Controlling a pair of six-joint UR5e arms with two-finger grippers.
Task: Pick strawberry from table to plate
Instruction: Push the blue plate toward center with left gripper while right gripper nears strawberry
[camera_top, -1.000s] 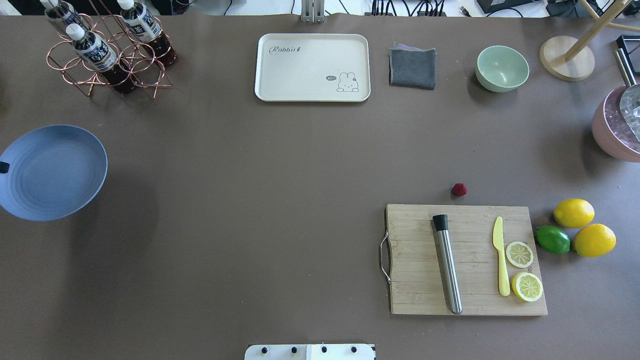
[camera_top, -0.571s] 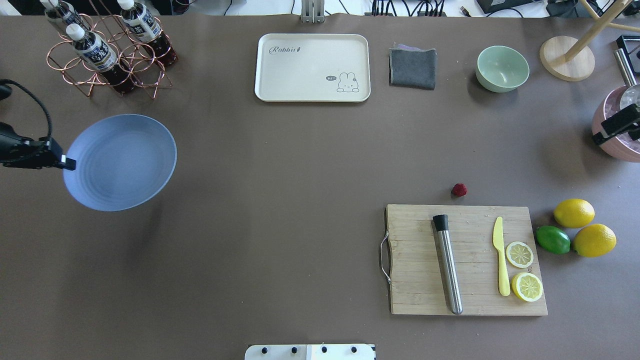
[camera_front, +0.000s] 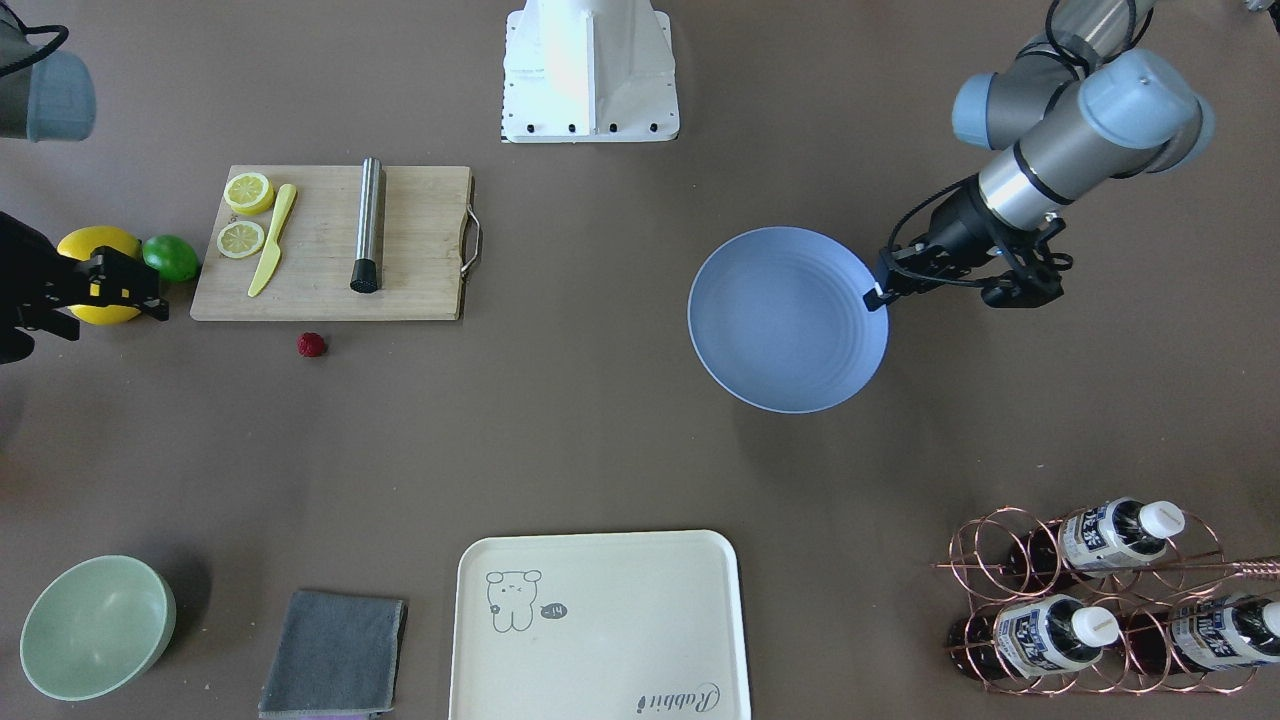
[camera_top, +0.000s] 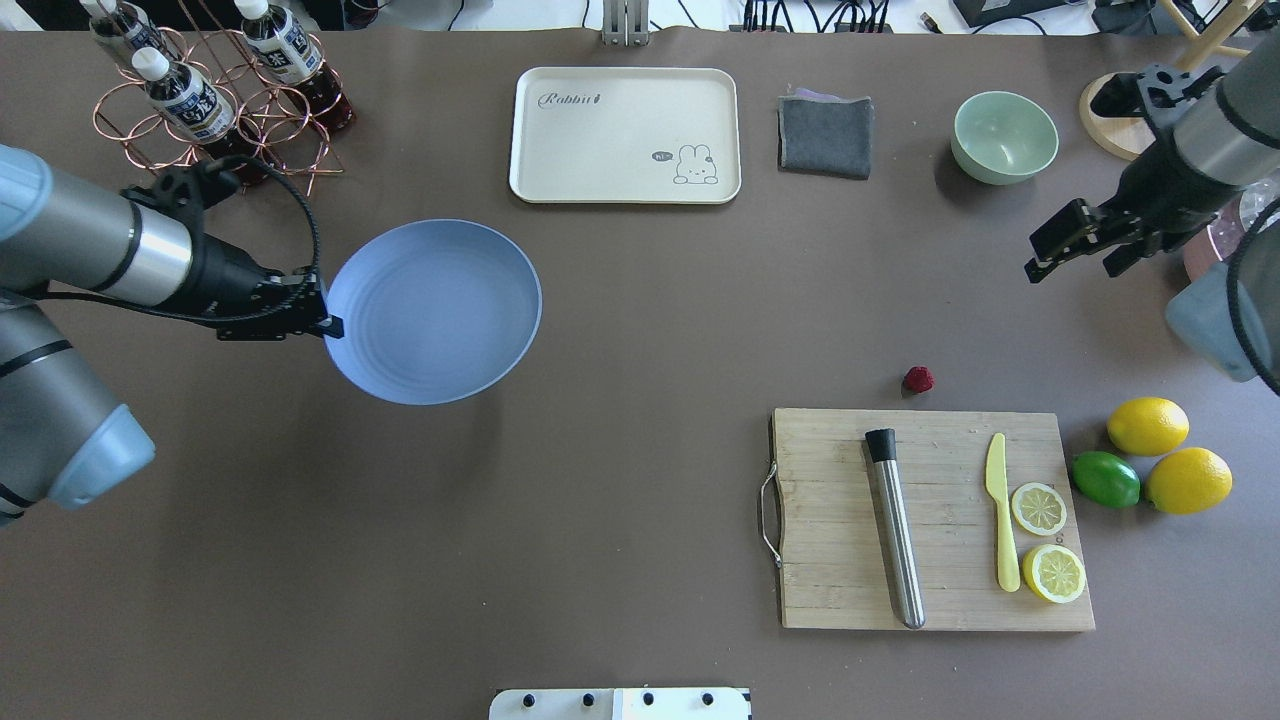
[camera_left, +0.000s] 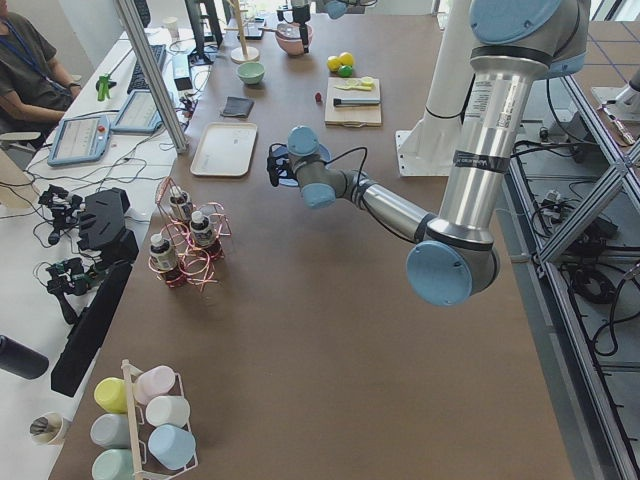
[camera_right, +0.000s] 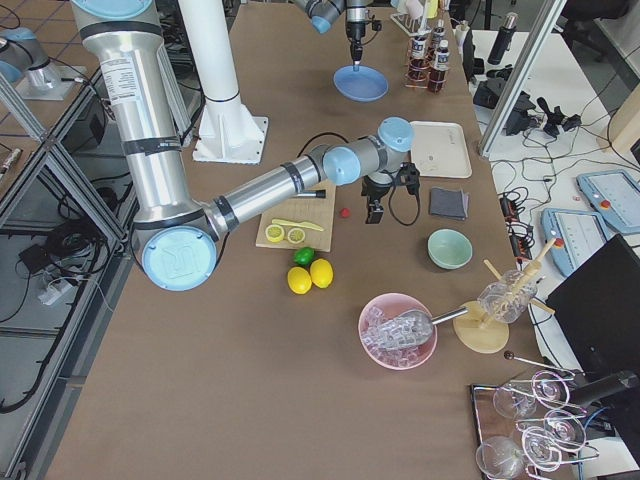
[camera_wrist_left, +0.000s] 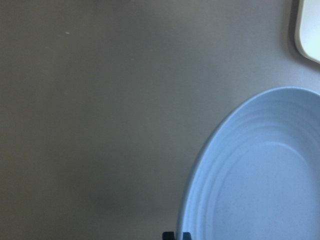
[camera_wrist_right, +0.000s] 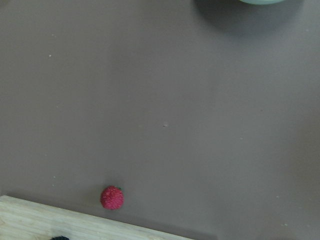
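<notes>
approach step. strawberry (camera_top: 918, 379) lies on table (camera_top: 640, 500), just beside board (camera_top: 830, 560) far edge. right gripper (camera_top: 1072, 258) well apart from it, fingers apart. next: move over berry, descend, pinch gently. left gripper (camera_top: 328, 325) clamped on plate (camera_top: 432, 311) rim. counts: one strawberry, one plate, two lemons (camera_top: 1147, 425), one lime (camera_top: 1105, 479).

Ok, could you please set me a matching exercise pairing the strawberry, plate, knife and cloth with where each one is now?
Things:
1. strawberry
2. plate
3. knife
4. cloth

Places:
A. between the tray and the bowl
B. on the board, beside the lemon slices
C. on the bare table, just off the board
D. rim held in the left fingers

Pairs: 1-C, 2-D, 3-B, 4-A
</notes>
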